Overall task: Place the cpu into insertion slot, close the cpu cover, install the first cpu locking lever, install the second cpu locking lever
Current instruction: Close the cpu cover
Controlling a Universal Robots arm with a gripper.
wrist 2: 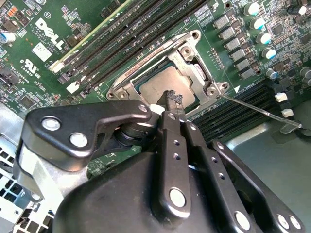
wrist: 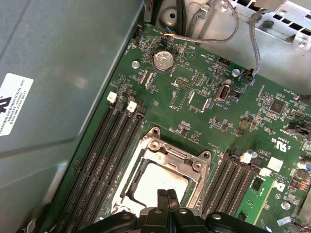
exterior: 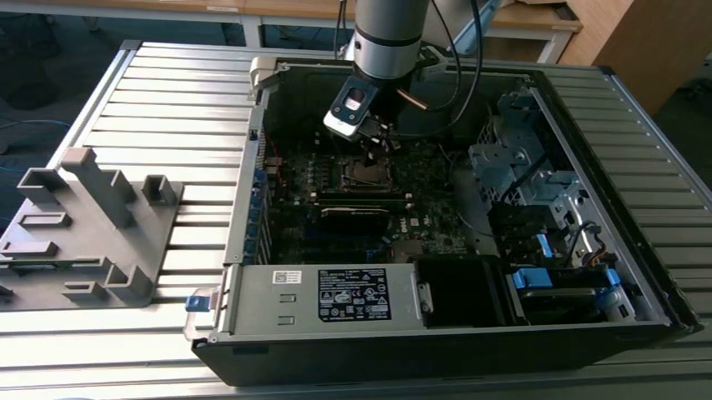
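Over mobo (wrist: 204,77) centre, end effector (wrist 2: 173,98) w/ fingers pressed together, pinching nothing, tip over cpu (wrist 2: 155,85), contact unclear. Cpu flat in insertion slot (wrist: 127,191), cpu cover (wrist: 167,154) down around it. Thin lever rod (wrist 2: 257,110) angled away from socket corner, across black RAM slots (wrist 2: 233,115). Coin cell (wrist: 163,60) further off on mobo. Mobo inside open PC case (exterior: 623,167) on slatted bench (exterior: 167,100); grey fixture (exterior: 89,225) at exterior view's left.

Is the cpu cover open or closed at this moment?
Closed, it seems: in both wrist views the cpu cover lies flat and the cpu shows through its cut-out centre.
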